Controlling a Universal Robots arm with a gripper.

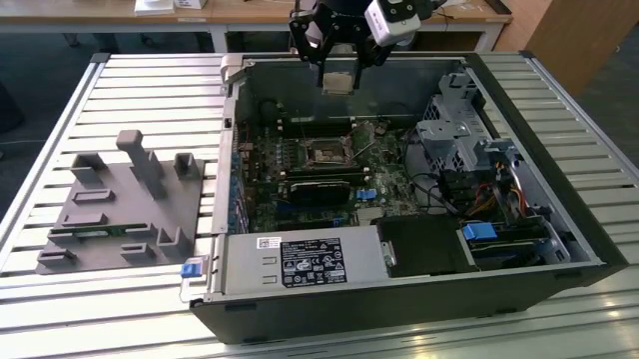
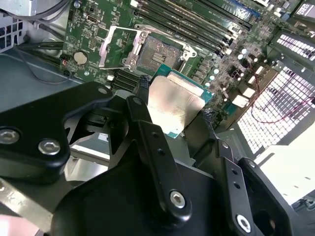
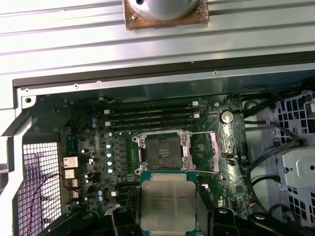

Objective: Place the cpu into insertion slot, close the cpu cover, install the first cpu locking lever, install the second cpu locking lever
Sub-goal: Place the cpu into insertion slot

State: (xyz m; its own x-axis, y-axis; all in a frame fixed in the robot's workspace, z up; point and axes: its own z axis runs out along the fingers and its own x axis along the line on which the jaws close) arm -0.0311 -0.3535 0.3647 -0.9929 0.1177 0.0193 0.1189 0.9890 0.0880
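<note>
My gripper point(image 1: 340, 75) hangs above the back of the open computer case, shut on the cpu point(image 1: 340, 81). In both wrist views the cpu point(image 2: 173, 104) point(image 3: 167, 201) is a square silvery chip with a green edge, clamped between two black fingertips point(image 2: 143, 83). The insertion slot point(image 1: 328, 154) point(image 2: 161, 54) point(image 3: 161, 151) lies bare on the green motherboard, below and apart from the chip. The cpu cover point(image 2: 116, 46) point(image 3: 205, 152), a thin metal frame, is swung open beside the slot.
The black case point(image 1: 399, 307) lies on a slatted metal table point(image 1: 150, 97). Long black memory slots point(image 3: 152, 118) run beside the socket. A drive cage point(image 1: 454, 131) and cables sit at the exterior view's right. A grey fixture point(image 1: 125, 202) stands at the exterior view's left.
</note>
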